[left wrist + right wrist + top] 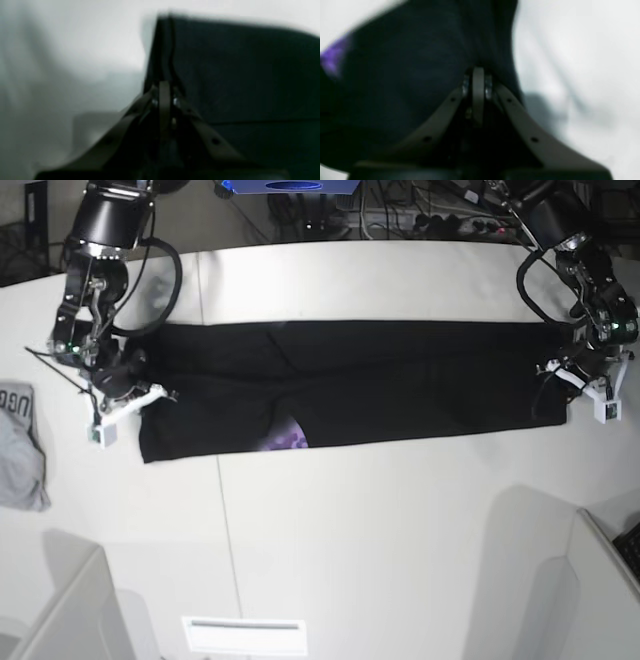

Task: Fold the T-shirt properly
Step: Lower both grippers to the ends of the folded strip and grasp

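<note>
The black T-shirt [350, 385] lies as a long band across the white table [400, 510], folded lengthwise, with a bit of purple print [290, 441] showing at its near edge. On the base view's right, my left gripper [560, 377] is shut, empty, above the shirt's end; the left wrist view shows its jaws [165, 83] empty above a doubled cloth edge [225, 70]. At the band's other end my right gripper [140, 387] is shut, empty, above the cloth too. In the blurred right wrist view, black fabric [407, 75] fills the space ahead of the closed fingers [478, 72], and the purple print [333, 56] shows at the left.
A small grey lettered garment [20, 445] lies at the table's left edge. White upright panels stand at the near left [60, 610] and near right [570, 580]. Cables and a blue device [290, 186] sit behind the table's far edge.
</note>
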### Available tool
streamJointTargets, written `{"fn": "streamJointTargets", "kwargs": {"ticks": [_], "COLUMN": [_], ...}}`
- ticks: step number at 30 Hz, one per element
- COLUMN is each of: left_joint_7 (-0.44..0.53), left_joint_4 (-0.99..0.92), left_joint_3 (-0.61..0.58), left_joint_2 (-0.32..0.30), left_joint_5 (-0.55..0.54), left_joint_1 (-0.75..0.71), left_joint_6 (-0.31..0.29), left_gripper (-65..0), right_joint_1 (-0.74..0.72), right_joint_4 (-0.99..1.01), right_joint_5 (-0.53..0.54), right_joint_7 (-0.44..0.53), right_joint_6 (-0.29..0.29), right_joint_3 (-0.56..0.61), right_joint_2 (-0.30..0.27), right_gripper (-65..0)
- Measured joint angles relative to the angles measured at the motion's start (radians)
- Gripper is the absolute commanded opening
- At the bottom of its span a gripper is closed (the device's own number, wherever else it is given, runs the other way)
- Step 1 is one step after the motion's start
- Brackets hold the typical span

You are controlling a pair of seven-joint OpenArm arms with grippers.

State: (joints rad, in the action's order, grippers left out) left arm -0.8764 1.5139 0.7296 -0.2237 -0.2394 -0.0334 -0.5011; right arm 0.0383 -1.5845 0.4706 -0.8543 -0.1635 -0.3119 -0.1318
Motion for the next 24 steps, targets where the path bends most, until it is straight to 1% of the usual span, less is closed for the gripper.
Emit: {"fn": "streamJointTargets", "kwargs": {"ticks": [2, 4, 5, 7, 8, 10, 11, 13, 15, 16, 18, 19, 20, 21, 22, 24], "left_joint_7": [-0.039, -0.103, -0.132, -0.174, -0.193, -0.206, -0.216, -0.219, -0.220, -0.192, -0.134, -0.125, -0.114, -0.112, -0.102, -0.083], "left_joint_4": [0.070, 0.137, 0.178, 0.252, 0.277, 0.294, 0.290, 0.256, 0.222, 0.207, 0.191, 0.180, 0.164, 0.142, 0.113, 0.053], "left_joint_3": [0.001, 0.003, 0.017, 0.080, 0.113, 0.173, 0.193, 0.219, 0.217, 0.215, 0.217, 0.217, 0.218, 0.217, 0.216, 0.216], "left_joint_2": [-0.002, -0.001, 0.000, 0.005, 0.003, -0.005, -0.008, -0.009, -0.022, -0.032, -0.049, -0.051, -0.050, -0.046, -0.043, -0.042], "left_joint_5": [-0.021, -0.032, -0.050, -0.122, -0.150, -0.228, -0.246, -0.295, -0.313, -0.327, -0.355, -0.371, -0.387, -0.402, -0.410, -0.411], "left_joint_1": [0.004, 0.008, 0.004, 0.003, -0.002, -0.037, -0.059, -0.096, -0.119, -0.129, -0.155, -0.168, -0.178, -0.187, -0.192, -0.192], "left_joint_6": [-0.001, -0.001, -0.002, -0.008, -0.008, -0.008, -0.005, -0.005, -0.005, -0.005, -0.005, -0.004, -0.005, -0.007, -0.028, -0.079], "left_gripper": [-65.0, -65.0, -65.0, -65.0, -65.0, -65.0, -65.0, -65.0, -65.0, -57.6, -36.5, -26.7, -15.5, -6.6, 0.0, 0.0], "right_joint_1": [0.007, 0.004, 0.001, -0.003, -0.001, 0.014, 0.021, 0.035, 0.050, 0.058, 0.068, 0.071, 0.072, 0.077, 0.082, 0.090], "right_joint_4": [-0.111, -0.201, -0.243, -0.298, -0.314, -0.325, -0.325, -0.325, -0.325, -0.325, -0.325, -0.326, -0.326, -0.326, -0.326, -0.326], "right_joint_5": [0.007, 0.021, 0.011, -0.002, 0.008, 0.018, 0.014, 0.014, 0.008, 0.007, 0.009, 0.011, 0.011, 0.011, 0.011, -0.001], "right_joint_7": [-0.061, -0.124, -0.147, -0.166, -0.186, -0.187, -0.187, -0.187, -0.183, -0.183, -0.187, -0.183, -0.183, -0.182, -0.183, -0.183], "right_joint_6": [-0.007, -0.011, -0.008, -0.003, -0.009, -0.013, -0.012, -0.012, -0.010, -0.010, -0.010, -0.010, -0.010, -0.010, -0.010, -0.010], "right_joint_3": [0.008, 0.009, 0.009, 0.005, 0.006, 0.007, 0.008, 0.008, 0.008, 0.008, 0.008, 0.008, 0.008, 0.008, 0.008, 0.026], "right_joint_2": [0.018, 0.023, 0.028, 0.048, 0.053, 0.059, 0.060, 0.058, 0.057, 0.058, 0.060, 0.062, 0.063, 0.061, 0.059, 0.056], "right_gripper": [-65.0, -65.0, -65.0, -65.0, -65.0, -65.0, -65.0, -65.0, -65.0, -65.0, -65.0, -65.0, -65.0, -65.0, -65.0, -65.0]}}
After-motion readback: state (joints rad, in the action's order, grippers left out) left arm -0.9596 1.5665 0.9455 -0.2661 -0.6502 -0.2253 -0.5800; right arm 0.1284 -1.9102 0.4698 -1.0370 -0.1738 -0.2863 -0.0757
